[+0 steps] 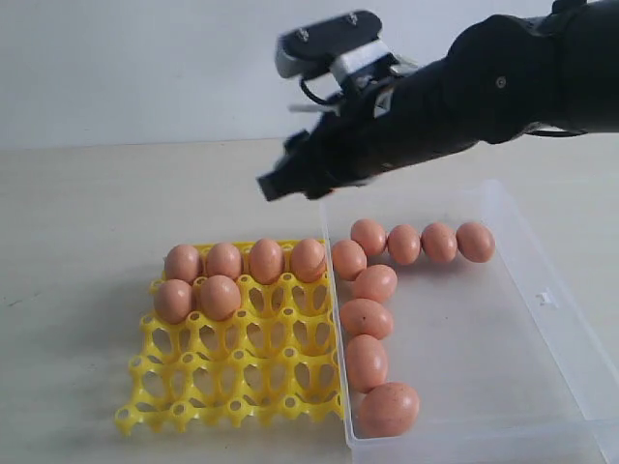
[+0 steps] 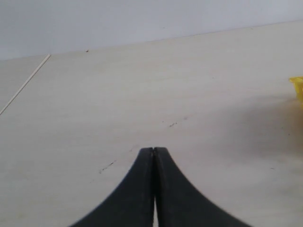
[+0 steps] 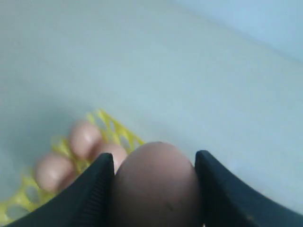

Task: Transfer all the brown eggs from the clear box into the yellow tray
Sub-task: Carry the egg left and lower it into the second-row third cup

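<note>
right hand [image 3: 155, 158]: clamps brown egg [image 3: 154, 189], blurred | left hand [image 2: 153, 151]: closed, empty | yellow tray [image 2: 297, 88]: cut off at edge

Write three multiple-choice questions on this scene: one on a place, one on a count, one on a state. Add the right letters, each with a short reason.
1. In the exterior view, where is the clear box relative to the yellow tray?
A) right of it
B) left of it
C) on top of it

2. How many brown eggs sit in the yellow tray?
A) three
B) six
C) ten

3. What do the right jaws do?
A) stand open, empty
B) grip a brown egg
C) grip the tray

1 A: the box's wall borders the tray's right edge.
2 B: four in the back row, two in the next.
3 B: the right wrist view shows the egg between them.
</note>
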Robot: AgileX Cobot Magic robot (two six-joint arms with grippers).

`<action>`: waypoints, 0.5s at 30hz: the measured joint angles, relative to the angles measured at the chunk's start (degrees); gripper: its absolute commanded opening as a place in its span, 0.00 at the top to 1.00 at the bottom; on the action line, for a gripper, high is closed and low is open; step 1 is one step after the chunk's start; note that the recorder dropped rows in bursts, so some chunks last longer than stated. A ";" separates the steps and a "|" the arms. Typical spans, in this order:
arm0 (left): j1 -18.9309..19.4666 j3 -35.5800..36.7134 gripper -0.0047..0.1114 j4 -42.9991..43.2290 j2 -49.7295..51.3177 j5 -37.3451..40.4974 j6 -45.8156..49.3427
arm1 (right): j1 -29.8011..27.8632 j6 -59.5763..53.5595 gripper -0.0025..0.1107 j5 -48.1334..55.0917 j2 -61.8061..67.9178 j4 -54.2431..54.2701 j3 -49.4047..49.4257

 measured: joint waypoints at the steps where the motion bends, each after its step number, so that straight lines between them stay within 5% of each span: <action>1: 0.00 0.00 0.96 0.00 0.00 0.00 0.00 | 1.68 -1.65 0.98 -4.52 -0.17 2.40 0.58; 6: 0.00 0.00 0.96 0.00 0.00 0.00 0.00 | 6.24 -4.13 0.98 -17.56 3.46 6.64 2.37; 15: 0.00 0.00 0.96 0.00 0.00 0.00 0.00 | 6.49 -1.15 0.98 -21.58 15.63 7.50 2.86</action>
